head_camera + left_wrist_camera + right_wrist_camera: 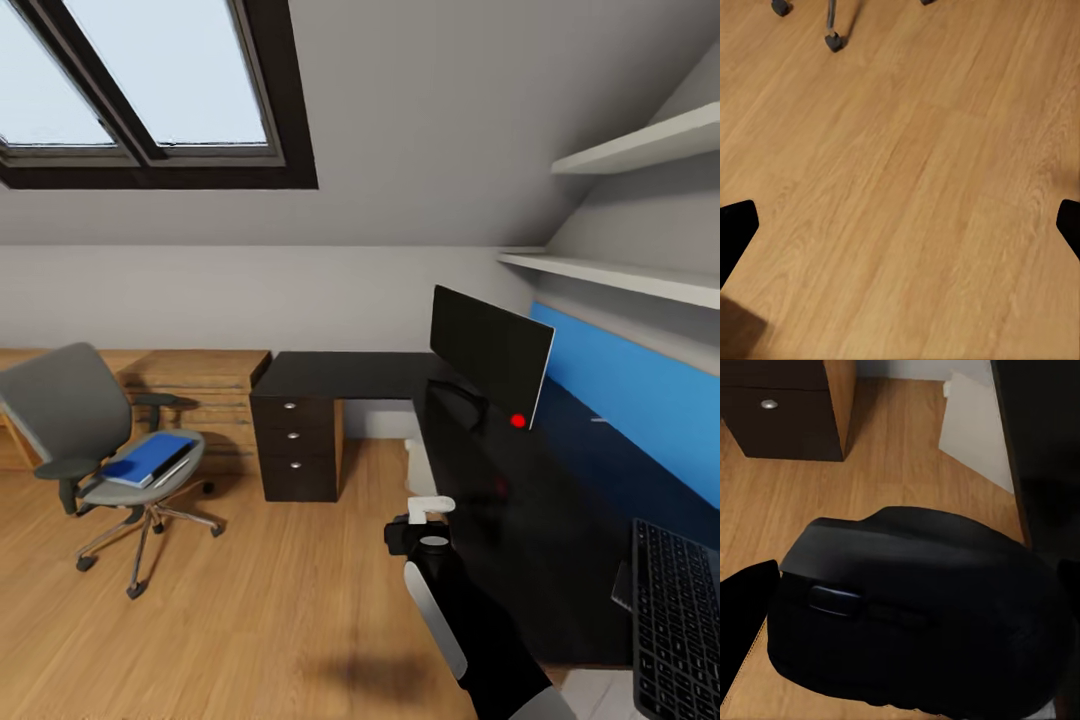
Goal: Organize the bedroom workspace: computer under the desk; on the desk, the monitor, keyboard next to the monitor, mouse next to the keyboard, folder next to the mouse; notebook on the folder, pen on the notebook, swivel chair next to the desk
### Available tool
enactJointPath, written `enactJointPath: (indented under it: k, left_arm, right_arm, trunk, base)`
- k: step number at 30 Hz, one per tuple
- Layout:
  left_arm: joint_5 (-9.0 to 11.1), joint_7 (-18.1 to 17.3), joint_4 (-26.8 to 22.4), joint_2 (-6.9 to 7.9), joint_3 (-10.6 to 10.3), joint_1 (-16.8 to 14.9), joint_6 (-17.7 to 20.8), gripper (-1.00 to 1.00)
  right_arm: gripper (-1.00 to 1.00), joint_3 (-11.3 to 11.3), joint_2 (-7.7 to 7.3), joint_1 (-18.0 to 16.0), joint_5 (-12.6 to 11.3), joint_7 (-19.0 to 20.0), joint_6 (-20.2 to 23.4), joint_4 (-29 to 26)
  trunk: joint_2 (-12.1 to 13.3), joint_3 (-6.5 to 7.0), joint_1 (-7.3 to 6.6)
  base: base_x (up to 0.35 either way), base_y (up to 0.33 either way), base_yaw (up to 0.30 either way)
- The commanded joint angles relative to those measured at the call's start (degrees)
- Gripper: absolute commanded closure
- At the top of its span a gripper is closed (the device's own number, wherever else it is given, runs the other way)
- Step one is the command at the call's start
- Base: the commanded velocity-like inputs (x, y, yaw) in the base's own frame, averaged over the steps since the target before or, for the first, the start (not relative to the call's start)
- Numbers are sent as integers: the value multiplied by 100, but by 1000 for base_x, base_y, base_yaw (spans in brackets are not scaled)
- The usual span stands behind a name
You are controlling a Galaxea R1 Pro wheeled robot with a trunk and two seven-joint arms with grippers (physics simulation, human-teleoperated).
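Right hand [420, 535] grips the mouse [907, 615] beside the table [520, 520], ready to set it by the keyboard [675, 620]; left hand [900, 225] hangs wide.

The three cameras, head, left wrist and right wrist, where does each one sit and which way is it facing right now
Head view: on the head, looking forward and down at desk, monitor, swivel chair; the right arm shows, right gripper.
Left wrist view: near the left gripper, facing the wood floor; dark fingertips at the edges.
Right wrist view: near the right gripper, facing the held mouse.
Shared: chair casters, drawer unit, floor.
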Motion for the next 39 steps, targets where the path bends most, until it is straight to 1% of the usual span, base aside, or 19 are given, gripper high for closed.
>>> enactJointPath:
  k: [1,5,14,25,39]
  left_arm:
    - [52,-8,4,0,0,-5,-32,-100]
    - [56,-1,4,1,7,-5,-44,-100]
    - [51,-3,4,1,18,-7,-60,-100]
    - [60,-18,4,1,19,-5,-60,-100]
    - [60,-10,4,1,27,-8,-60,-100]
  right_arm:
    - [100,15,-2,-5,-59,-59,8,-5]
    - [100,20,-6,-5,-59,-59,9,-2]
    - [100,20,-7,-5,-59,-55,14,-1]
    - [100,13,-7,-5,-59,-51,14,-1]
    - [100,7,-13,-5,-52,-59,14,-23]
  trunk:
    - [-5,-4,1]
    - [-5,7,1]
    - [356,182,-196]
    - [797,379,-438]
    - [1359,631,-746]
  base:
    - [152,33,259]
    - [267,68,260]
    - [323,15,204]
    - [330,121,7]
    - [315,195,0]
